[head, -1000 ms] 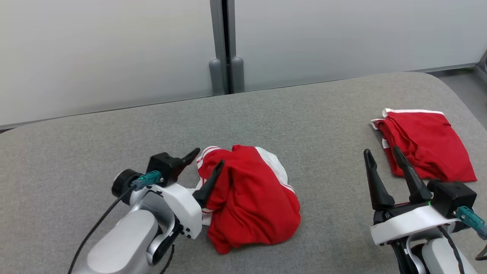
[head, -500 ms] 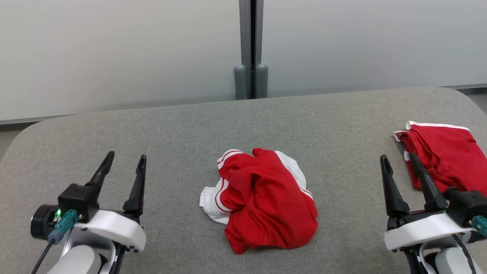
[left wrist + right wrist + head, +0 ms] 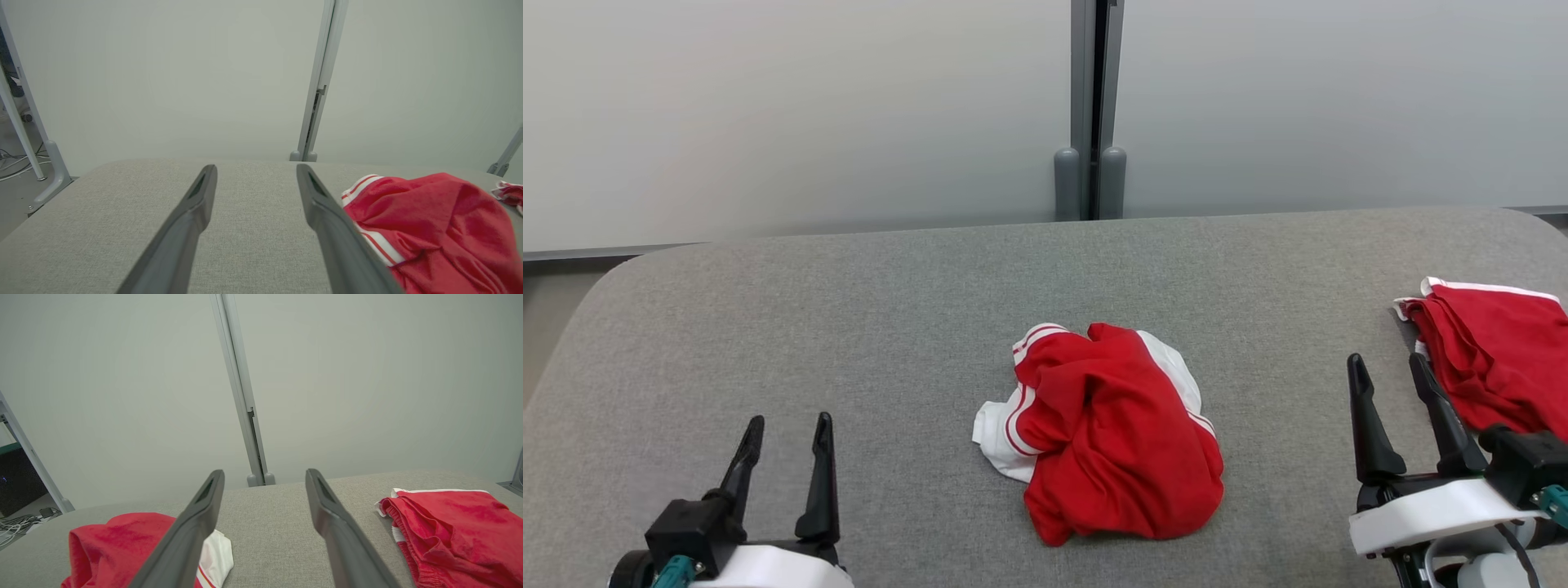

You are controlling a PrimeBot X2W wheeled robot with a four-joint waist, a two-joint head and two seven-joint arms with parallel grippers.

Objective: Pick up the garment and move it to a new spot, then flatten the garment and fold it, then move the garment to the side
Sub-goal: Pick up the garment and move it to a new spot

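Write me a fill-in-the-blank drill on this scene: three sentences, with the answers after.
1. The crumpled garment is mostly ____ with white trim.
2. The other red garment lies nearest the ____ gripper.
3. The left gripper and right gripper both stand ____, holding nothing.
Missing words: red; right; open.

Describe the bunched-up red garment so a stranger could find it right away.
Start at the grey padded table before the pale wall. Near its middle, in line with the grey post behind, lies the crumpled red garment. Unlike the flatter red garment at the table's right edge, it is a rumpled heap with white striped fabric showing on its left.
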